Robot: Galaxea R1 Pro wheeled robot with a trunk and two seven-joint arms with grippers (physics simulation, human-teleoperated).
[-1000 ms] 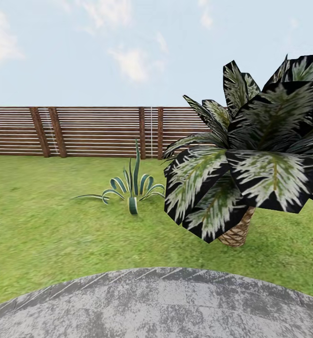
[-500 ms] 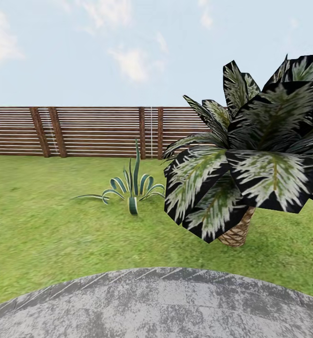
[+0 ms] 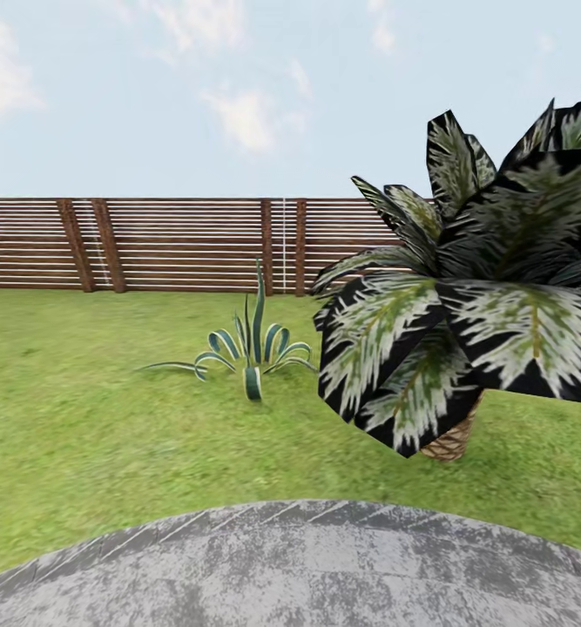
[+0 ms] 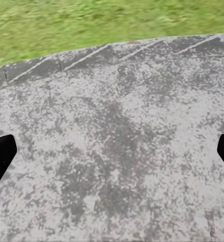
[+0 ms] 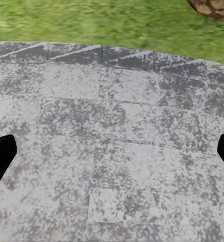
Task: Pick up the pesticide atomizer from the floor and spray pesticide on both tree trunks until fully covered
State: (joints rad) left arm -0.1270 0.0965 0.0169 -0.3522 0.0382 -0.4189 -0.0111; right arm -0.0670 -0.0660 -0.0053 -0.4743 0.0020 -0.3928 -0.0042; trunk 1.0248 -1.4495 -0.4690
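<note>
Garden grass (image 3: 81, 418) is seen past a round grey slab (image 3: 307, 566). A short palm (image 3: 464, 331) and a small spiky plant (image 3: 251, 353) stand before the brown fence (image 3: 168, 244). Left claw (image 4: 112, 156) and right claw (image 5: 112, 156) are spread wide apart over the slab, holding nothing.

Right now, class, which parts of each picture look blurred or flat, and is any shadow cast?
Head view: grass smeared, palm leaves blocky, no cast shadows, even light. Left wrist view: slab mottled and soft, grass strip blurred. Right wrist view: the same soft slab, palm base fuzzy.
</note>
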